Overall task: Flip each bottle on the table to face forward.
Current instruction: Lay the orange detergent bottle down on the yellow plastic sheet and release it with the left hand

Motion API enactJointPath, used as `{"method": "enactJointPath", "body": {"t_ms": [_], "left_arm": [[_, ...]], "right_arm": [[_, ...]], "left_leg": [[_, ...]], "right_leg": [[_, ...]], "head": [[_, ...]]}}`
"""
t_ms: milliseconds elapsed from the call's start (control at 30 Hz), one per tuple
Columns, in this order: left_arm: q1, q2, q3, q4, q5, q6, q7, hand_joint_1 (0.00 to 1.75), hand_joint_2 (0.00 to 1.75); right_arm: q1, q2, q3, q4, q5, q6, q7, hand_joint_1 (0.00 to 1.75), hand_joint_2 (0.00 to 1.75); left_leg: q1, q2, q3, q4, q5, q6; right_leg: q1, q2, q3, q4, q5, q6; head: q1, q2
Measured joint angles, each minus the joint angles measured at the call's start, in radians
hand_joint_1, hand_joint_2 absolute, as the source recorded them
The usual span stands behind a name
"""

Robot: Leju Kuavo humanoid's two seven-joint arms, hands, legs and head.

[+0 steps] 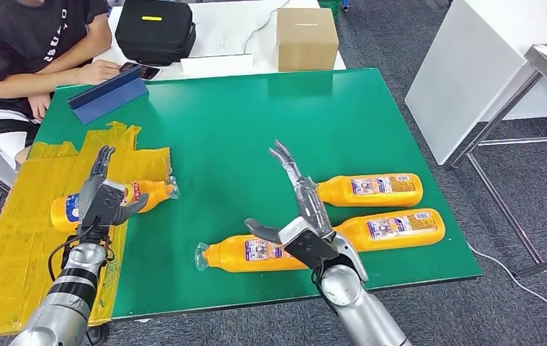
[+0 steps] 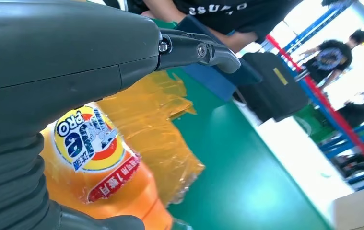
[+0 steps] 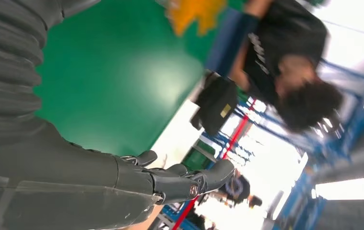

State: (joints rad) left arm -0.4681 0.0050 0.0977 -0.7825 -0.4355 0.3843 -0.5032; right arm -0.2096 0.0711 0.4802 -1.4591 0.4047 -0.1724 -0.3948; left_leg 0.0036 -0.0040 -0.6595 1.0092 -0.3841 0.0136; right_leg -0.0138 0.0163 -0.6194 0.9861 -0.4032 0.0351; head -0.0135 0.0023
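Hovering over the leftmost bottle (image 1: 112, 202), the left hand (image 1: 104, 198) had its fingers (image 1: 99, 162) spread and straight, nothing gripped; bottle lay on its side on the yellow tape patch (image 1: 18, 238) at the desk (image 1: 256, 122) left edge. Prob. staged above it for a grasp, judging by pose.

Right hand (image 1: 303, 216) was raised w/ fingers (image 1: 285, 162) splayed, thumb out, holding nothing, above the near bottle (image 1: 256, 254). Two more bottles lay on their sides to its right: far one (image 1: 371, 189), nearer one (image 1: 393, 229). All 3 showed small-print labels up, so likely back side up, still to flip.

Left wrist view gave what head view couldn't: the round brand logo (image 2: 88, 139) on the leftmost bottle, i.e. front prob. showing. Couldn't tell contact betw. palm & bottle from either view.

Right wrist view showed green desk, yellow tape, a black bag and shelving beyond the fingers, plus a person (image 1: 32, 43) seated at the far corner.
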Motion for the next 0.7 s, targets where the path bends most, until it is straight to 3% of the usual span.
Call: {"method": "enactJointPath", "body": {"t_ms": [267,500,700], "left_arm": [[0.089,-0.006,-0.018,-0.183,0.097,-0.068,0.003,0.0,1.75],[0.222,-0.019,-0.026,-0.39,0.275,-0.276,0.027,0.0,1.75],[0.301,-0.042,-0.045,-0.48,0.334,-0.359,0.042,0.0,1.75]], "right_arm": [[-0.003,-0.055,0.065,0.014,0.145,0.014,0.049,0.0,1.75],[0.011,-0.147,0.132,0.023,0.362,0.048,0.148,0.0,1.75],[0.023,-0.209,0.177,0.079,0.493,0.034,0.229,0.0,1.75]], "left_leg": [[0.0,0.0,-0.001,0.0,0.0,0.0],[0.0,0.0,-0.001,0.0,-0.001,0.0],[-0.001,-0.001,-0.002,0.0,-0.002,0.0]], "right_leg": [[0.0,0.0,-0.001,0.0,0.0,0.0],[0.0,0.0,-0.001,-0.001,-0.001,0.0],[0.0,0.0,-0.001,-0.001,-0.001,0.001]], "head": [[0.0,0.0],[0.0,0.0],[0.0,0.0]]}}
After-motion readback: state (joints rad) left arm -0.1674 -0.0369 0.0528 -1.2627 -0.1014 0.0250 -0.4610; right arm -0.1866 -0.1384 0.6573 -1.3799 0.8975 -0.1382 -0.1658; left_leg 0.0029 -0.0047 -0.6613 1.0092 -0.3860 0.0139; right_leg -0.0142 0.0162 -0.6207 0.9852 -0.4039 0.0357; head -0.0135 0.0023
